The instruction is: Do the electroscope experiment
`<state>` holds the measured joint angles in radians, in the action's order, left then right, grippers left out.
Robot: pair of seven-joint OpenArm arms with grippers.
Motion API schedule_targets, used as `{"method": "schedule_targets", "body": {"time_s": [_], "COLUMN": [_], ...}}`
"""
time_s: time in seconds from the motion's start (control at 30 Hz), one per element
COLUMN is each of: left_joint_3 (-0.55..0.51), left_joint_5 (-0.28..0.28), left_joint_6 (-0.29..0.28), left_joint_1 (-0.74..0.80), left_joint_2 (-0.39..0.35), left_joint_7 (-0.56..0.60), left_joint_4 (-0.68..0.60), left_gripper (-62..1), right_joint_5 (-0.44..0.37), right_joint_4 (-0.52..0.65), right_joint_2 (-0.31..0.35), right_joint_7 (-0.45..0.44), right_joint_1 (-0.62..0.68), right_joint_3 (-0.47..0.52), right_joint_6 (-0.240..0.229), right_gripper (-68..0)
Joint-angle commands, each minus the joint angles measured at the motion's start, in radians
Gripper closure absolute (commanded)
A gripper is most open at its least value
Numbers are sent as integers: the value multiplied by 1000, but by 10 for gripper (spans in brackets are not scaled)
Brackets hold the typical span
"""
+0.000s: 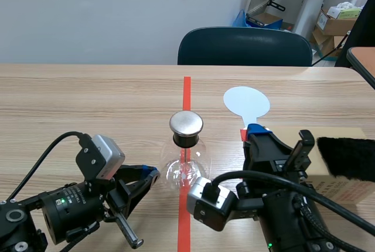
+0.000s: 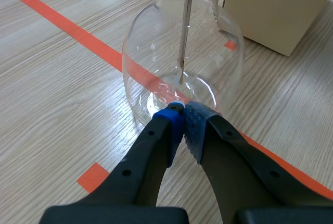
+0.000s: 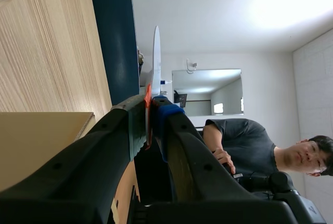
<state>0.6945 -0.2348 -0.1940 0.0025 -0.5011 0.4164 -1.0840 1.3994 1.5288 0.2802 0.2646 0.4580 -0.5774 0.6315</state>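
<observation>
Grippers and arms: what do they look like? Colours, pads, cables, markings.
Both arms are black. Left gripper: two thick black fingers, one bright blue pad, one grey-blue dotted pad. Right gripper: same build, blue pad showing. Each wrist carries a silver-grey box, with black cables looping off. Left arm shows a green light and white markings.

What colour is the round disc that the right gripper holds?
Pale blue disc; the scene view shows it best.

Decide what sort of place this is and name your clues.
Likely a lab or office workroom: an experiment flask set out on a tape-marked table, with boxes stacked behind.
</observation>
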Motion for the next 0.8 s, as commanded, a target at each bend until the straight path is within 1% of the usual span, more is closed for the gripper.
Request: {"method": "schedule_targets", "body": {"time_s": [0.0, 0.77], "left_joint_3": [2, 2], "left_joint_5": [-5, -6], "left_joint_6": [-2, -2], "left_joint_1": [-6, -6], "left_joint_2": [5, 4], "left_joint_7": [13, 3], "left_joint_4": [-11, -11], "left_gripper": [-42, -42], "right_joint_5": [6, 6], "right_joint_4": [18, 18], "right_joint_2": [10, 11], "right_joint_7": [7, 11], "right_joint_1": [-12, -12], "right_joint_3": [6, 7], "right_joint_6": [12, 12], "right_gripper": [-11, -11]}}
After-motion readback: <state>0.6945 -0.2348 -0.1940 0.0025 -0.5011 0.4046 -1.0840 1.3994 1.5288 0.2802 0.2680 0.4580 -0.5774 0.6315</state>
